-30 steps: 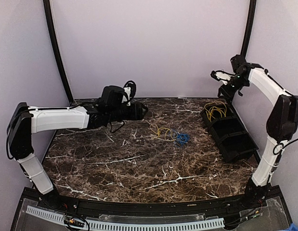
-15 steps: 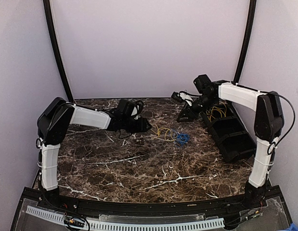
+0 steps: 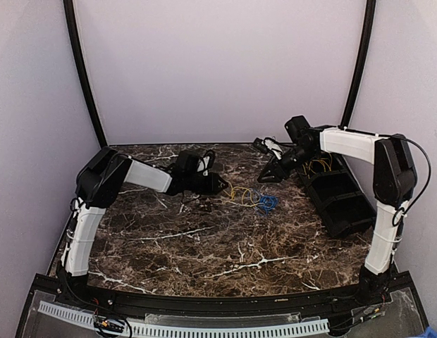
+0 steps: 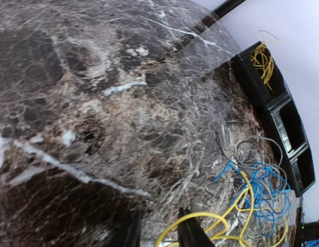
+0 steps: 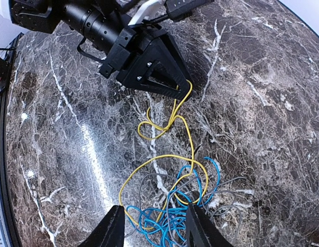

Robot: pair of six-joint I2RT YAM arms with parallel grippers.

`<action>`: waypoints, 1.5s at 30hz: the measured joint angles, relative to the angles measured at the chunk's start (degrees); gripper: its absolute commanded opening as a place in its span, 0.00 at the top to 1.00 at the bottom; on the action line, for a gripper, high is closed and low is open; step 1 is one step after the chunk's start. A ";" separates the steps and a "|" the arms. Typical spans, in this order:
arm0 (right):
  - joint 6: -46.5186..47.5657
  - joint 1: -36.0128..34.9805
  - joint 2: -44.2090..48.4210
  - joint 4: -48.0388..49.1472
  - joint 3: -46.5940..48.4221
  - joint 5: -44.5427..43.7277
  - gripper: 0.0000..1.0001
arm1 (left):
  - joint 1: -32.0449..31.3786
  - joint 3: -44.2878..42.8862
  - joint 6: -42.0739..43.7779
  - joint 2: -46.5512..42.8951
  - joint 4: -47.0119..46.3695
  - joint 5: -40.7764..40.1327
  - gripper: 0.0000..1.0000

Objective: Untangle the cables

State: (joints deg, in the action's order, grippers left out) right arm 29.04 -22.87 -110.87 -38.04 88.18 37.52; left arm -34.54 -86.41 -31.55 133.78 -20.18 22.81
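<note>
A tangle of thin cables (image 3: 255, 199) lies on the marble table right of centre: yellow loops (image 5: 164, 158), blue loops (image 5: 172, 222) and thin grey wires (image 5: 226, 182). My left gripper (image 3: 220, 184) is low at the tangle's left end, jaws closing. In the left wrist view (image 4: 160, 234) a yellow loop (image 4: 221, 218) lies across its right finger (image 4: 193, 235), with the blue cables (image 4: 262, 190) beyond. My right gripper (image 3: 266, 177) hovers over the tangle's far right side, open. In the right wrist view (image 5: 155, 230) the blue loops sit between its fingertips. The left gripper (image 5: 149, 64) meets the yellow end there.
A black compartment tray (image 3: 343, 202) stands at the right edge, its far compartment holding a yellow cable bundle (image 3: 317, 163). It also shows in the left wrist view (image 4: 288, 134) with the bundle (image 4: 264, 57). Bare marble table (image 3: 204, 239) stretches in front.
The left gripper has moved right and down to the tangle's yellow end. The right arm swung from above the tray down and left to the tangle.
</note>
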 measured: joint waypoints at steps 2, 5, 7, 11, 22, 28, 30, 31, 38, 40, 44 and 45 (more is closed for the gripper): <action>-0.37 0.00 0.02 0.55 0.00 -0.02 0.58 | 0.00 -0.55 -0.66 1.16 -1.16 1.11 0.93; -0.81 0.00 0.07 0.74 0.11 -0.33 0.57 | 0.00 -0.50 -1.29 1.77 -2.16 2.16 1.00; -1.07 0.00 0.07 0.70 0.59 -0.76 0.50 | -0.02 0.09 -1.38 1.51 -3.48 2.60 1.00; -2.08 -0.07 0.07 1.09 3.32 -1.03 0.36 | -0.02 4.85 -1.05 -1.81 -5.64 2.23 1.00; -1.68 -5.77 -5.66 3.37 11.63 1.55 0.34 | -0.24 12.98 -0.96 -25.20 -10.29 2.03 1.00; -3.50 -8.39 -11.30 7.76 13.49 4.70 0.40 | -0.85 15.82 -1.79 -29.94 -11.37 1.55 1.00; -5.01 -8.85 -12.79 10.12 13.49 6.45 0.46 | -0.98 16.94 -2.05 -30.53 -10.97 1.29 1.00; -5.92 -9.05 -13.44 11.26 13.49 7.37 0.48 | -0.98 17.55 -2.14 -30.88 -10.54 1.09 1.00; -10.23 -9.49 -18.84 13.99 13.49 9.90 0.60 | -0.98 18.12 -1.03 -38.29 -5.62 -1.81 1.00; -11.10 -9.51 -20.02 13.99 12.92 8.92 0.61 | -0.98 16.59 0.50 -41.83 -3.17 -3.23 1.00; -11.96 -9.51 -20.35 13.11 9.94 6.51 0.61 | -0.98 10.67 5.18 -48.13 1.64 -7.32 1.00; -12.09 -9.51 -20.35 13.07 9.05 5.81 0.61 | -0.98 9.07 6.38 -49.42 2.69 -8.44 1.00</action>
State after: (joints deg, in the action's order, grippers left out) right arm 16.95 -32.38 -131.22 -24.97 97.23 43.33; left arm -35.53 -77.34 -25.17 84.36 -17.50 14.37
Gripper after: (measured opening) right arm 0.386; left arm 0.022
